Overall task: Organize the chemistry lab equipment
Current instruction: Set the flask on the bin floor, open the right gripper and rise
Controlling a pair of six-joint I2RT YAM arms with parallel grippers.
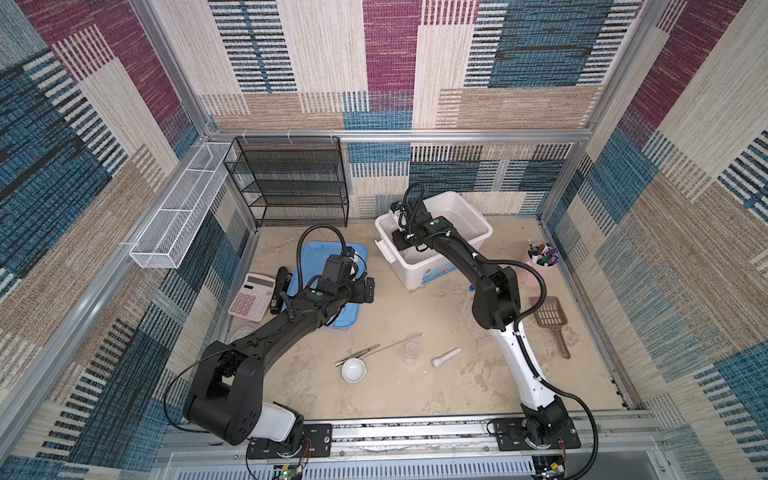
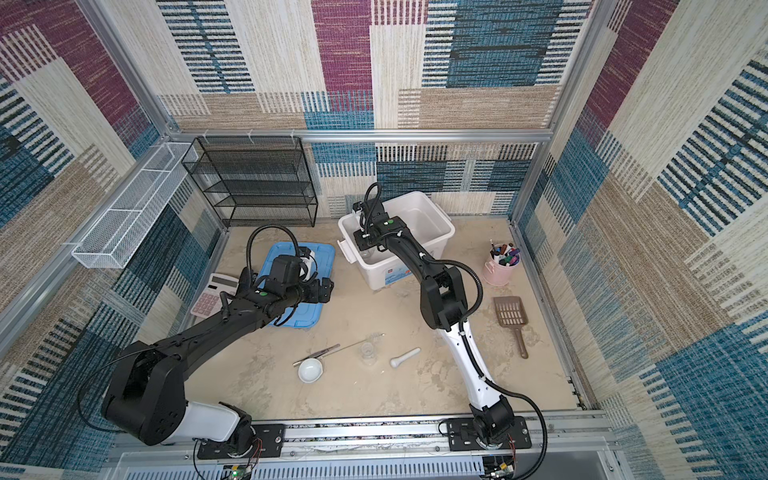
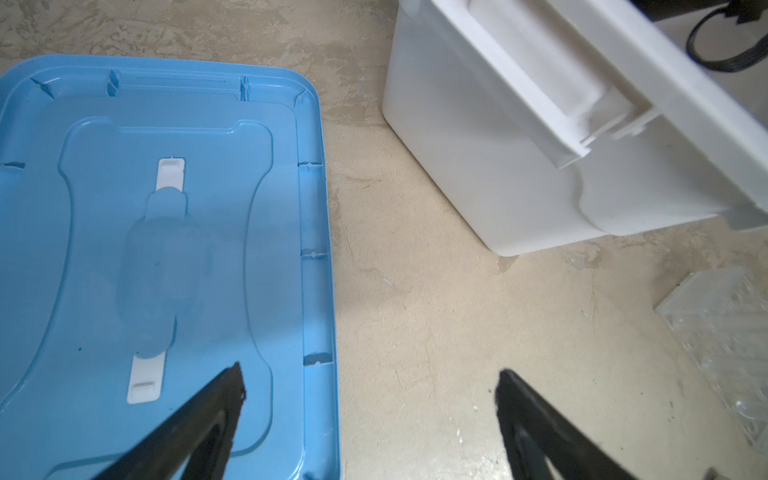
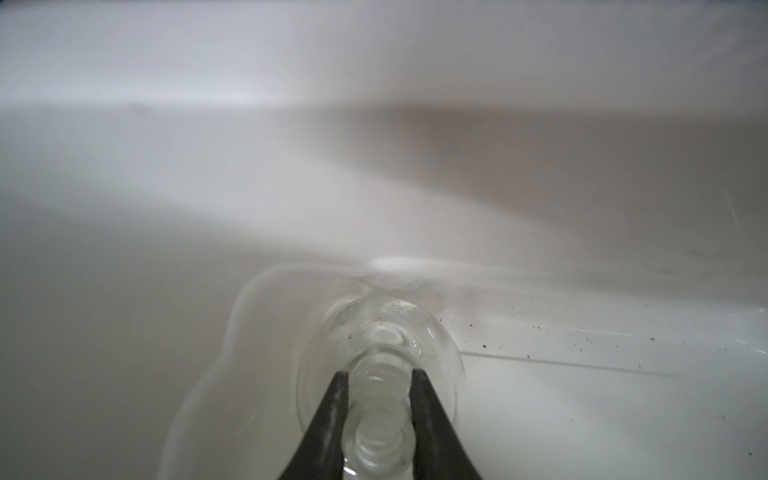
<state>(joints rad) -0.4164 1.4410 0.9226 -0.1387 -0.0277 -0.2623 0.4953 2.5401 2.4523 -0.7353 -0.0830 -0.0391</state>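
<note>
We see the right gripper [image 4: 378,374] down inside the white bin [image 1: 478,220], which sits at about one o'clock on the table [image 1: 415,399] in both top views. Its fingers pinch the neck of the clear glass flask [image 4: 386,328]. The neck lies squarely between them and the round body bulges just beyond the tips, close to the bin's floor near a wall. We cannot tell whether the flask touches the floor.

The left gripper [image 3: 370,374] has its fingers spread wide with nothing between them. One finger hangs over the edge of the blue lid [image 3: 166,208], the other over bare table. The bin stands at roughly two o'clock from it.

The small beaker [image 1: 411,351] and thin brush [image 1: 399,341] lie on the table at about five o'clock from the left gripper. The tweezers [image 1: 359,353] and white dish [image 1: 353,370] lie near six o'clock, all well apart from both grippers.
</note>
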